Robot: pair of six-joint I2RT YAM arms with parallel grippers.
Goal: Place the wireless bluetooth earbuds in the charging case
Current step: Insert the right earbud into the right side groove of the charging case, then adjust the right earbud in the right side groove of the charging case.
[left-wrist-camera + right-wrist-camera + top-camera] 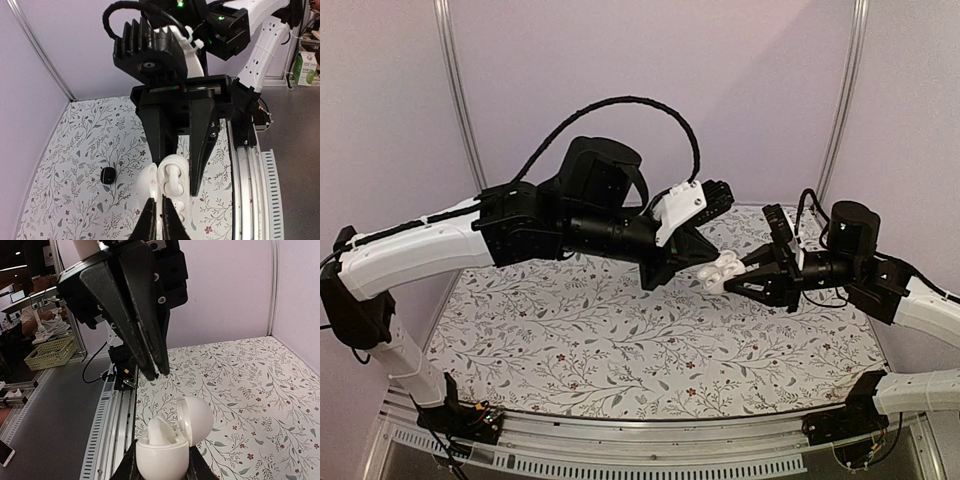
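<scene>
My right gripper [162,467] is shut on the white charging case [162,460] and holds it above the floral table with its lid [197,420] hinged open. A white earbud-shaped piece [173,176] sits in one seat of the case. My left gripper [161,222] hangs just above the open case, its fingers shut with nothing visible between them; the right wrist view shows its tips [161,371] a short way over the case. A small black block-like object [107,175] lies on the table to the left of the case.
The floral cloth [620,340] covers the table. A metal rail [250,190] runs along the near edge by the arm bases. Purple walls close off the back and sides. A yellow basket [50,352] stands off the table.
</scene>
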